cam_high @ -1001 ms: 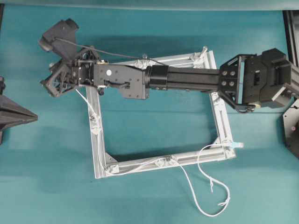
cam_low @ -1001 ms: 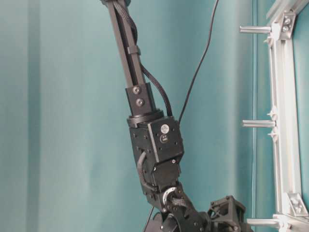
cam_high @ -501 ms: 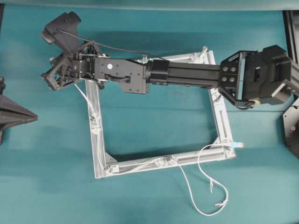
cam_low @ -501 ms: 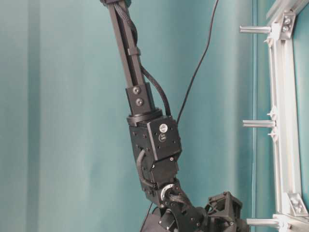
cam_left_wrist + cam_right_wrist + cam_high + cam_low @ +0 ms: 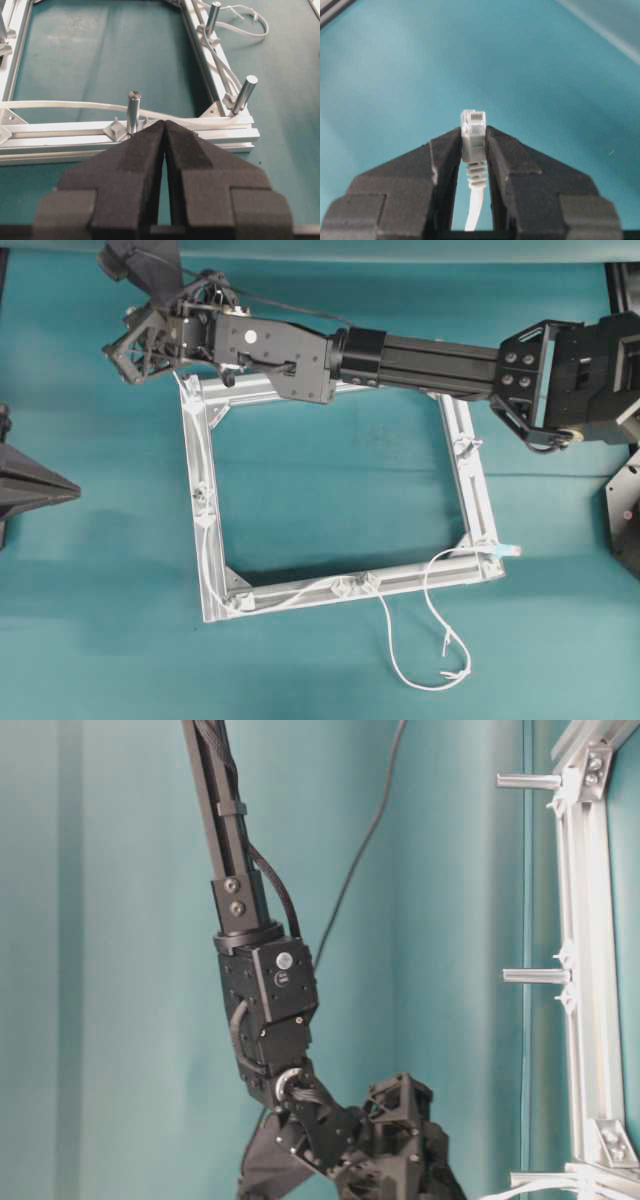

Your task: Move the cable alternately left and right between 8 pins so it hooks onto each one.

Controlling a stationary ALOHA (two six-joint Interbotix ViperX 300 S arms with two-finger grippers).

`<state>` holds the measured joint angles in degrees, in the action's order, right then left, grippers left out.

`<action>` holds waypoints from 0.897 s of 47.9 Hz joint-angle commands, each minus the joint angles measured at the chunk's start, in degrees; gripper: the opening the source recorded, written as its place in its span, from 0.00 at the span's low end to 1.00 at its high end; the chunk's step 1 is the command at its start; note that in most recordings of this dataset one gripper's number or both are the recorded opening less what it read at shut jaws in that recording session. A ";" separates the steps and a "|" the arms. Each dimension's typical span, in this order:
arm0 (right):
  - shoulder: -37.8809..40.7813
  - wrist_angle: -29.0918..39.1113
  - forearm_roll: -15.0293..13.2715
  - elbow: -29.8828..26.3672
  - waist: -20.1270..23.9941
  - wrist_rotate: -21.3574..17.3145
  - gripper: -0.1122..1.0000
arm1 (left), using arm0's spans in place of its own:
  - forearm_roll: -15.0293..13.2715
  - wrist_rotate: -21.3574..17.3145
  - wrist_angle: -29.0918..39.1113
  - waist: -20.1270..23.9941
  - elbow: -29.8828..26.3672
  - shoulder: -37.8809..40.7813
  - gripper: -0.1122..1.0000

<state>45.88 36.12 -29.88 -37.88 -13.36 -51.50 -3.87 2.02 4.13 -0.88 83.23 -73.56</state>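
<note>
White cable [image 5: 212, 540]: its plug [image 5: 473, 131] is pinched in the right jaws [image 5: 473, 145], plug tip pointing out past the fingertips, cord trailing back between them.
Run of cable: from the far-left corner of the frame [image 5: 478, 505] down the left bar, along the near bar, ending in a loose loop on the table [image 5: 100, 640].
Pins [image 5: 133, 111]: the next free ones seem to lie along the far bar, to the right of the right jaws.
Long axis: cable lies along the left bar, so the pull should turn across.
Nearer arm: right.
Left jaws [image 5: 164, 131]: closed on nothing, parked facing the left bar.
</note>
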 commanded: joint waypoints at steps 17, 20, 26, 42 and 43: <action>-3.96 0.18 0.70 4.92 -0.26 -0.44 0.27 | 0.18 0.26 -0.26 -0.26 -1.32 0.35 0.11; -4.92 0.18 0.79 6.42 -0.26 -0.70 0.27 | 0.18 0.26 -0.26 -0.26 -1.41 0.35 0.11; -7.91 -0.70 0.79 10.81 -0.18 -0.97 0.27 | 0.18 0.26 -0.26 -0.26 -1.41 0.35 0.11; -14.68 -4.48 0.79 21.36 1.41 -1.41 0.27 | 0.18 -0.09 0.79 -0.18 -0.88 0.35 0.11; -15.03 -4.66 0.79 21.97 1.49 -1.67 0.27 | 0.18 -0.09 1.14 -0.26 -0.79 0.35 0.11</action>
<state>35.07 32.34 -29.09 -17.31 -12.83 -52.82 -3.87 2.02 4.75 -0.97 83.23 -73.56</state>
